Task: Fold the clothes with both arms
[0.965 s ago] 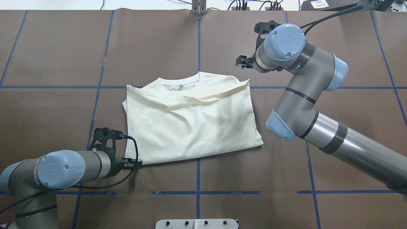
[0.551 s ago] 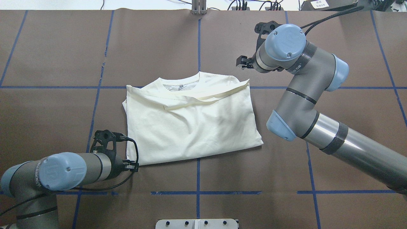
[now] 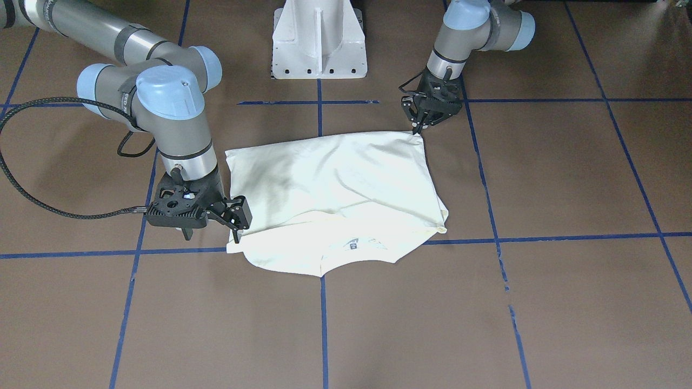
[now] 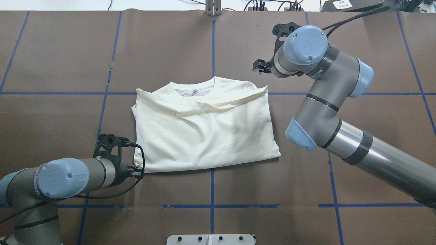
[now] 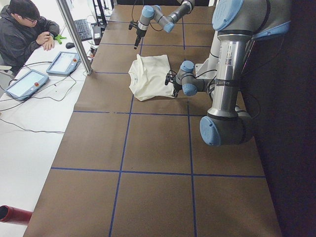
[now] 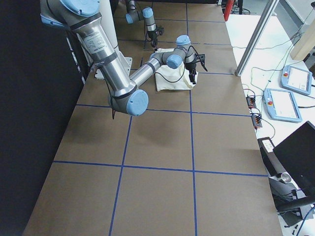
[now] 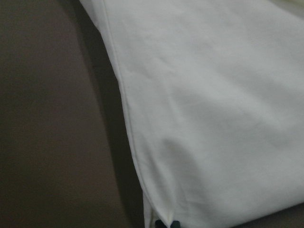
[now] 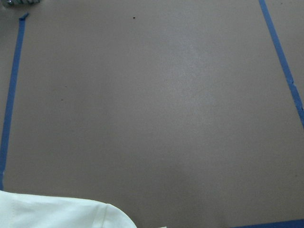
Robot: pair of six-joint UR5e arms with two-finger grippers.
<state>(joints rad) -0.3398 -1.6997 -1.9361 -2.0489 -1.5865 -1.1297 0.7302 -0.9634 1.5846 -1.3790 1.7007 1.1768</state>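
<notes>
T-shirt (image 4: 204,136) folded; left end effector (image 3: 416,127) pinches corner, right end effector (image 3: 239,226) spread.

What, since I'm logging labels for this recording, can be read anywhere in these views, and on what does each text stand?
Nothing reads clearly.
T-shirt, neck label: too small to read.
White tag, top right of the overhead view: characters blurred.
Left arm, lettering on its wrist ring: too small to read.
Right arm, light marking on its dark band: too small to read.
</notes>
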